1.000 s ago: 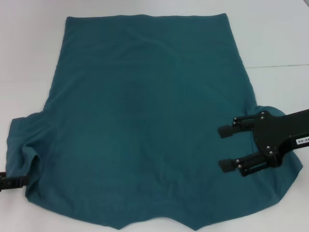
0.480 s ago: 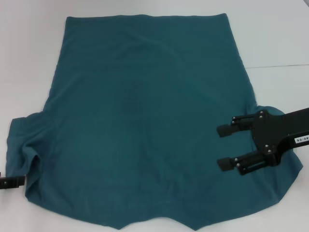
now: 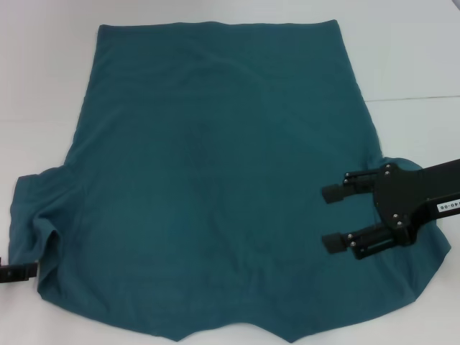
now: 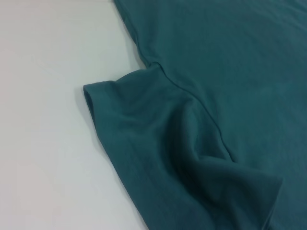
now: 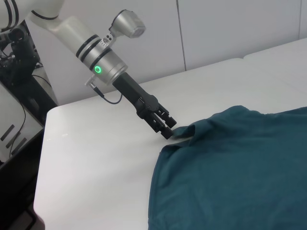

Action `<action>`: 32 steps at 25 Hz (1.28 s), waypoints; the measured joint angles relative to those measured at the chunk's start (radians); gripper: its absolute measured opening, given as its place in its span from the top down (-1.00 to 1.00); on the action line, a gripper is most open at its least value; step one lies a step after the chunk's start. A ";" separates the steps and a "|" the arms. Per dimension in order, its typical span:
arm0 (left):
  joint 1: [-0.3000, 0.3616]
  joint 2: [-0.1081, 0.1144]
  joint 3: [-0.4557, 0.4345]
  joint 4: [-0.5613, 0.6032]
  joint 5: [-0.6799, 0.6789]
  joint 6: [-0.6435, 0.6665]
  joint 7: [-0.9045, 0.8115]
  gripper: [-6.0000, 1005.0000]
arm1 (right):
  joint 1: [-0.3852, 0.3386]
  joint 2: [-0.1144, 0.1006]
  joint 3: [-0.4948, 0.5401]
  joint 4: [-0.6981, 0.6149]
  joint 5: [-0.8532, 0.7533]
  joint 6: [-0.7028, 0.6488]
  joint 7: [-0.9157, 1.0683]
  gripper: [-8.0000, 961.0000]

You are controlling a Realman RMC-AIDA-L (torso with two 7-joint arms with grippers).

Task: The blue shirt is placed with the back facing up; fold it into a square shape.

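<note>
Shirt flat on the table, both arms at its sleeves.

The blue shirt (image 3: 215, 180) lies spread on the white table (image 3: 417, 65), plain side up. The right gripper (image 3: 332, 219) hovers over the right sleeve, fingers wide apart and holding nothing. The left gripper (image 5: 168, 129) is at the crumpled left sleeve (image 4: 144, 124); it is open. The risk: a pinch on the bunched sleeve takes several layers, so the fold comes crooked.

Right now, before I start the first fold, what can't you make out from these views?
- Right sleeve: hidden under the right gripper, whose fingers stand open.
- Left gripper: at the sleeve; in the right wrist view I cannot tell whether its fingers touch it.
- Shirt's underside: hidden against the table.
</note>
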 joint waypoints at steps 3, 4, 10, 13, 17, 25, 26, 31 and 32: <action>0.000 -0.002 0.000 0.000 0.000 0.000 0.000 -0.44 | 0.000 0.000 0.000 0.000 0.000 0.000 0.000 -0.90; 0.000 -0.002 0.000 0.000 0.000 0.000 -0.001 -0.44 | 0.000 0.000 0.000 0.000 0.000 0.000 0.000 -0.90; -0.003 -0.003 0.000 -0.003 0.000 -0.002 -0.001 -0.41 | 0.000 0.000 0.000 0.000 0.000 0.000 0.000 -0.90; -0.004 -0.003 0.001 -0.004 0.000 -0.011 -0.003 -0.39 | 0.000 0.000 0.000 0.000 0.000 0.000 0.000 -0.90; -0.002 -0.003 0.019 -0.005 0.000 -0.035 -0.008 -0.38 | 0.000 0.000 0.000 0.000 0.000 0.000 0.000 -0.90; -0.006 -0.023 0.058 -0.011 0.040 -0.091 -0.008 -0.34 | 0.001 0.003 0.001 0.000 0.000 0.003 0.002 -0.90; -0.006 -0.027 0.062 -0.007 0.042 -0.094 -0.008 -0.25 | 0.001 0.003 0.001 0.000 0.000 0.003 0.002 -0.90; -0.002 -0.047 0.068 0.025 0.049 -0.100 -0.007 0.15 | 0.001 0.006 0.003 0.000 0.000 0.004 0.003 -0.90; -0.004 -0.048 0.072 0.025 0.056 -0.103 -0.009 0.19 | 0.002 0.006 0.004 0.000 0.000 0.004 0.003 -0.90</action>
